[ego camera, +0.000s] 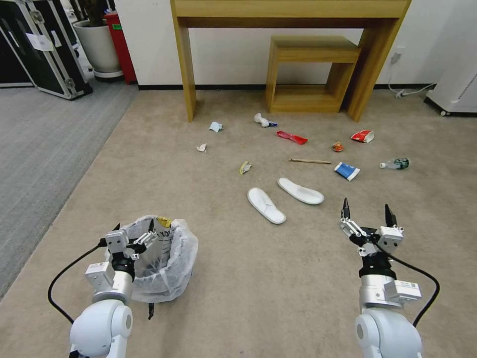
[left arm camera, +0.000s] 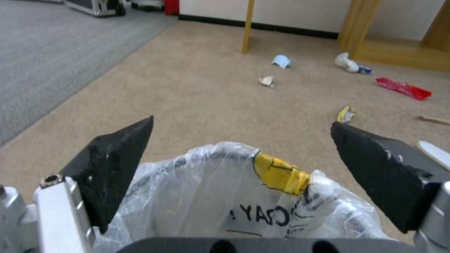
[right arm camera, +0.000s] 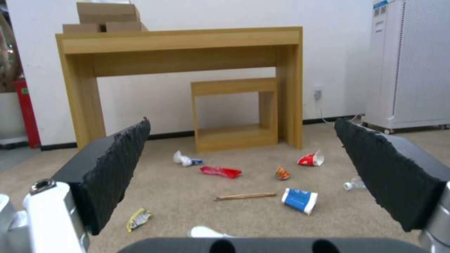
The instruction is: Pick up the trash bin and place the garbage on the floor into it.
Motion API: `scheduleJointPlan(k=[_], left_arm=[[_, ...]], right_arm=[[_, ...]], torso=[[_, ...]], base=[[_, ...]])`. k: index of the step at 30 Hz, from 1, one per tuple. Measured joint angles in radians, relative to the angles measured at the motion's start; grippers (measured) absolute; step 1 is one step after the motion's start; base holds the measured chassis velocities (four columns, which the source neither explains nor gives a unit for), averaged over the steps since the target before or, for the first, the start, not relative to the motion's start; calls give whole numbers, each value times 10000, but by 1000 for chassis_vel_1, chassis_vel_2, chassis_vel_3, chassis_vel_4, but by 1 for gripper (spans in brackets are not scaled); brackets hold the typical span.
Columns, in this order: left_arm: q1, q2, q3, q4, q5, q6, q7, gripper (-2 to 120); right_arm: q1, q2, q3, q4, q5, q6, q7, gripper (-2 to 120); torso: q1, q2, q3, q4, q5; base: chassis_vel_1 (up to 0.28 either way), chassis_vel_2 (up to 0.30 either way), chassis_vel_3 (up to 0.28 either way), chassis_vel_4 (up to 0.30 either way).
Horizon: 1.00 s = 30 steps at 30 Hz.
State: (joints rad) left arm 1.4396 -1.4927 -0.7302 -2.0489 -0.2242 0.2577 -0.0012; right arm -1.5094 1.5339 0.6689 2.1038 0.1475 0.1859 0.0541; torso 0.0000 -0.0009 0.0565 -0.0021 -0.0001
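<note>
Beige carpet (ego camera: 278, 278) covers the floor in front of the robot, with litter scattered across it toward a wooden desk (ego camera: 293, 15) against the far wall.

The trash bin (ego camera: 171, 258), small and round with a crinkly white plastic bag folded over its rim, sits on the carpet at the robot's near left. The left tool (ego camera: 134, 232) hangs over the bin's left part with its two black fingers spread wide; the left wrist view shows the bag-covered rim between and just below the fingertips (left arm camera: 124, 147), not yet pinched. A yellow scrap (left arm camera: 280, 173) lies on the far rim.

The right tool (ego camera: 367, 211) hovers above bare carpet at the robot's near right, fingers also spread and holding nothing.

The garbage lies ahead of both tools. Nearest are two white slippers (ego camera: 283, 198), lying side by side just ahead and left of the right tool, their long axes running diagonally. Farther off are a wooden stick (ego camera: 310, 161), a blue-white carton (ego camera: 347, 171), a clear bottle (ego camera: 395, 163), a red-white cup (ego camera: 362, 136), a red wrapper (ego camera: 292, 137) and crumpled paper (ego camera: 215, 127).

The left arm is clearly the nearer one to the bin, which lies straight beneath its tool, so a short drop and a pinch on the rim looks like the step in hand.
</note>
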Motion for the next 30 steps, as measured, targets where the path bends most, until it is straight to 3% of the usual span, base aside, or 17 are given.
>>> scheduleJointPlan(k=[3,5,7,8,9,11,13,15,17,19,30], left_arm=[[-12,295,-68,17,-582,273,-246,100],[40,968,-123,43,-1483,653,-647,100],[52,1094,-128,43,-1626,697,-718,100],[121,1728,-157,42,-2275,844,-1075,100],[121,1728,-157,42,-2275,844,-1075,100],[238,2676,-203,1,-3089,991,-1497,100],[269,2909,-203,-5,-3326,1041,-1638,100],[413,3707,-167,-41,-4545,1382,-2332,100],[437,3804,-148,-60,-4746,1484,-2477,100],[572,4366,-23,-162,-5847,2048,-3167,100],[467,5689,593,131,-7477,2689,-4019,100]], right_arm=[[-29,-23,0,25,65,29,18,100],[-76,-45,17,26,95,102,18,100],[-83,-49,21,27,96,114,16,100],[-99,-53,31,24,103,145,14,100],[-99,-53,31,24,103,145,14,100],[-104,-55,46,-5,108,210,9,100],[-104,-57,46,-13,109,217,9,100],[-103,-64,57,-32,114,229,9,100],[-102,-65,58,-33,116,230,9,100],[-84,-80,91,-32,140,225,8,100],[-7,-73,160,-169,220,240,-4,100]], torso=[[0,0,-1,0,0],[0,0,-1,0,-2],[0,0,0,0,-1],[0,-1,0,0,-2],[0,-1,0,0,-2],[0,0,-1,1,0],[0,0,-1,1,0],[0,0,-1,0,0],[0,0,-1,1,-1],[0,0,0,1,-1],[0,0,0,0,0]], base=[[0,0,0,0],[0,0,0,0],[0,0,0,0],[0,0,0,0],[0,0,0,0],[0,0,0,0],[0,0,0,0],[0,0,0,0],[0,0,0,0],[0,0,0,0],[0,0,0,0]])
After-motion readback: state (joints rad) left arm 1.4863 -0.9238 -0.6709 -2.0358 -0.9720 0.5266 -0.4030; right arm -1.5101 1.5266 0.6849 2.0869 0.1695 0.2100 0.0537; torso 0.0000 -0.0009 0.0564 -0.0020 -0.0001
